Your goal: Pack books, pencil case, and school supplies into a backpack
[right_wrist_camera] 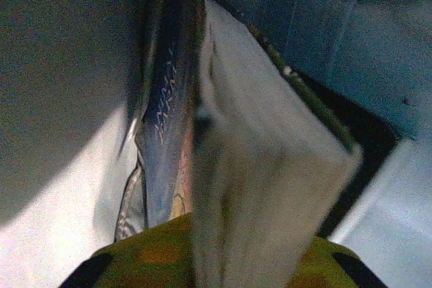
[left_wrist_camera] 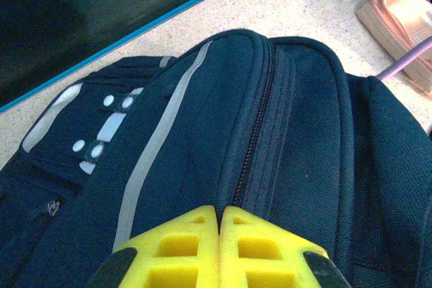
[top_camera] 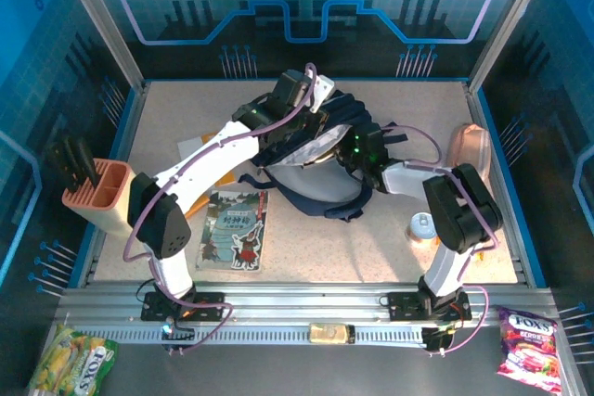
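The dark navy backpack [top_camera: 342, 114] lies open mid-table, its pale lining showing. My left gripper [left_wrist_camera: 219, 211] is shut, pinching the backpack [left_wrist_camera: 202, 119] fabric beside its closed zipper. Reaching inside the bag, my right gripper [right_wrist_camera: 251, 234] is shut on a book [right_wrist_camera: 263, 166], held with its pale page edges toward the camera. A second book [right_wrist_camera: 165, 139] with a blue cover stands beside it inside. The grey-teal book [top_camera: 237, 227] lies flat on the table near the left arm. The pinkish-tan pencil case [top_camera: 471, 147] rests at the right. An orange-yellow pad [top_camera: 198, 146] peeks out from under the left arm.
A pink rack with black pieces [top_camera: 96, 194] stands at the left edge. A small round object [top_camera: 424, 226] sits by the right arm's base. Dark straps [top_camera: 316, 201] trail from the backpack toward the front. Snack bags [top_camera: 529, 340] lie outside the front rail.
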